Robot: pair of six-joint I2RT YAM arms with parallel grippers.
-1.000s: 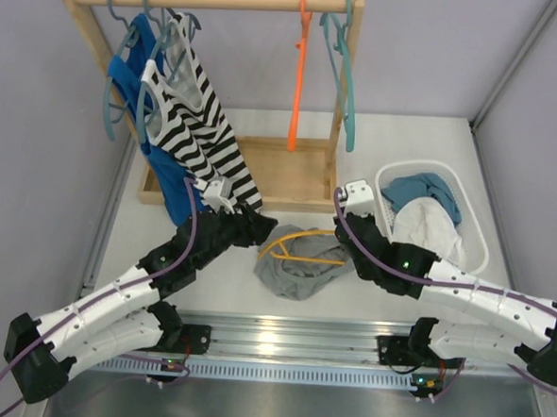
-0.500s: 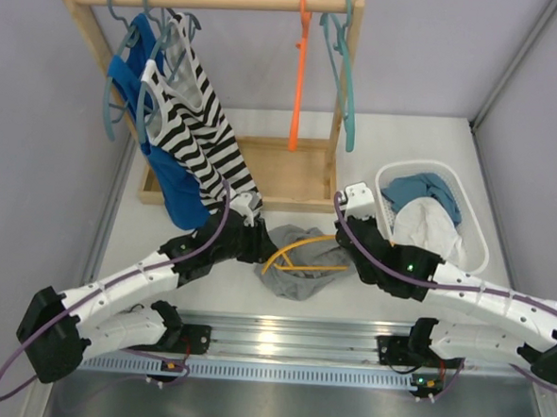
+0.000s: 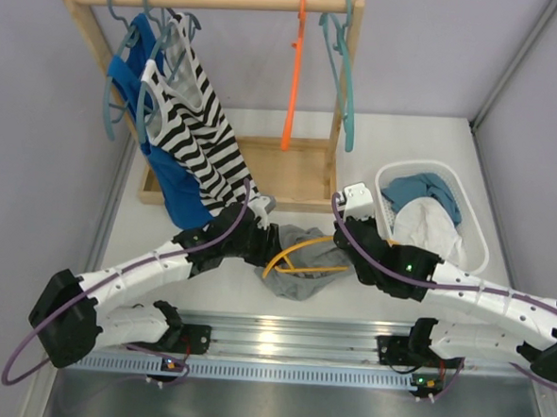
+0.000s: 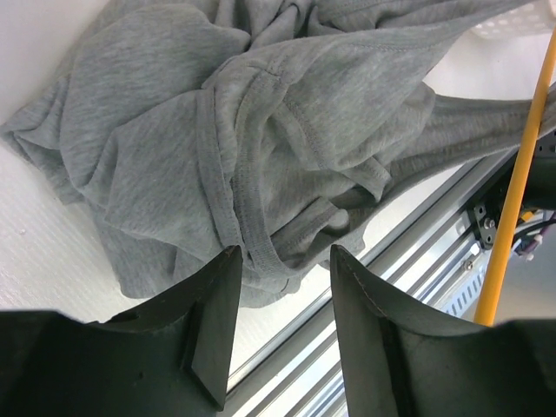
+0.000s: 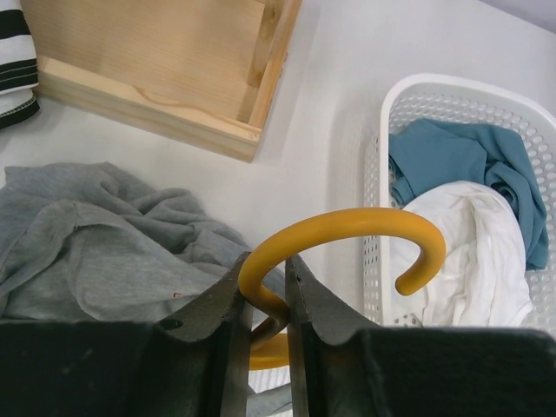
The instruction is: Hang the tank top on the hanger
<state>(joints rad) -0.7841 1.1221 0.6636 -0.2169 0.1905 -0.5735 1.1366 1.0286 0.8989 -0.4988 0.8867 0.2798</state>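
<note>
The white table (image 3: 424,142) carries a crumpled grey tank top (image 3: 298,281) near its front edge. The wooden clothes rack (image 3: 295,176) stands behind it, and a white perforated basket (image 3: 421,164) sits to the right.

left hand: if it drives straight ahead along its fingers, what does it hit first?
The tank top. The left hand is open with a hemmed fold of the grey fabric right ahead between its fingers; depth is unclear, but nothing sits in front of it. The hanger lies off to the side.
</note>
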